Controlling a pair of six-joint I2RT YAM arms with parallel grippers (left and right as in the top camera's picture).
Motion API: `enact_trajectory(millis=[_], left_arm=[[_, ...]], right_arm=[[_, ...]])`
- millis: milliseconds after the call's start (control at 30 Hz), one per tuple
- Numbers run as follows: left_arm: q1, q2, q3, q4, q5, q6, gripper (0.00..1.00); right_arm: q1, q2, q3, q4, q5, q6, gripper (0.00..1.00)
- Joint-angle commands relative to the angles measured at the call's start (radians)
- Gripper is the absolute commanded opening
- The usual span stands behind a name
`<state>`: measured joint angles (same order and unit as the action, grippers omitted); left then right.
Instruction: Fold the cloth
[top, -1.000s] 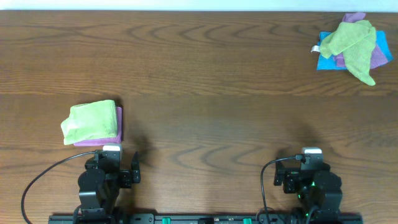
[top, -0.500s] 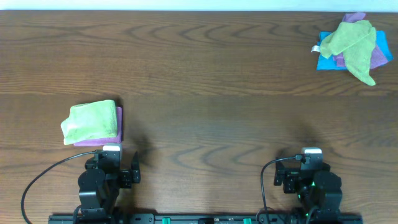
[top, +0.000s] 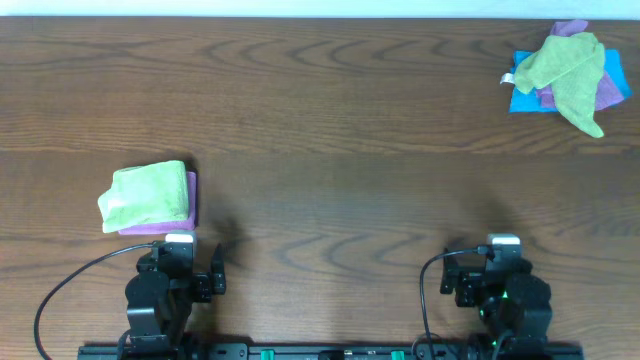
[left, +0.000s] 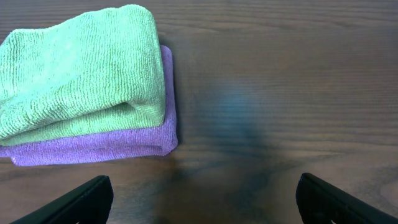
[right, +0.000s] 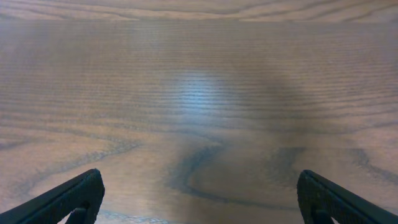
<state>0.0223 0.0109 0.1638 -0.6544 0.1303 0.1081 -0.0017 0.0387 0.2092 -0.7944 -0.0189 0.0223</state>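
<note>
- The left gripper (left: 200, 200) is seen with its jaws wide apart and nothing held; only the two dark fingers (left: 84, 200) show, at the lower corners of the left wrist view.
- The right gripper (right: 199, 198) is likewise spread apart and empty, above bare wood.
- Both arms are parked at the near edge of the table (top: 330, 120), well apart from each other; a black cable (top: 60, 290) is looped beside the left one.
- Just ahead of the left gripper, a folded green cloth (left: 81, 68) is stacked on a folded purple cloth (left: 93, 148), whose edge is left showing along the front and right.
- The table is dark brown wood with a marked grain; a pale sheen (right: 199, 93) is caught on it in the right wrist view.
- The cloth (top: 565, 65) is found at the far right corner, crumpled, draped over a blue cloth (top: 522, 98) and a second purple cloth (top: 608, 92), well apart from both grippers.
- A small white tag (top: 507, 78) is seen at the left edge of that pile.
- Beyond the far edge, only a pale strip (top: 320, 8) of the room is shown.
</note>
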Motion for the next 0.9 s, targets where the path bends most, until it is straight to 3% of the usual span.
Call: enact_trajectory(millis=[0, 633, 867], left_arm=[[-0.005, -0.007, -0.004, -0.011, -0.004, -0.004, 0.95], [-0.005, -0.007, -0.004, -0.011, -0.004, -0.004, 0.95], [-0.005, -0.007, -0.004, -0.011, -0.004, -0.004, 0.95]], right_arm=[[-0.015, 0.094, 0.073, 0.034, 0.006, 0.068, 0.99], [-0.203, 1.005, 0.783, 0.114, 0.133, 0.105, 0.99], [-0.293, 1.251, 0.933, 0.118, 0.119, 0.12, 0.99]])
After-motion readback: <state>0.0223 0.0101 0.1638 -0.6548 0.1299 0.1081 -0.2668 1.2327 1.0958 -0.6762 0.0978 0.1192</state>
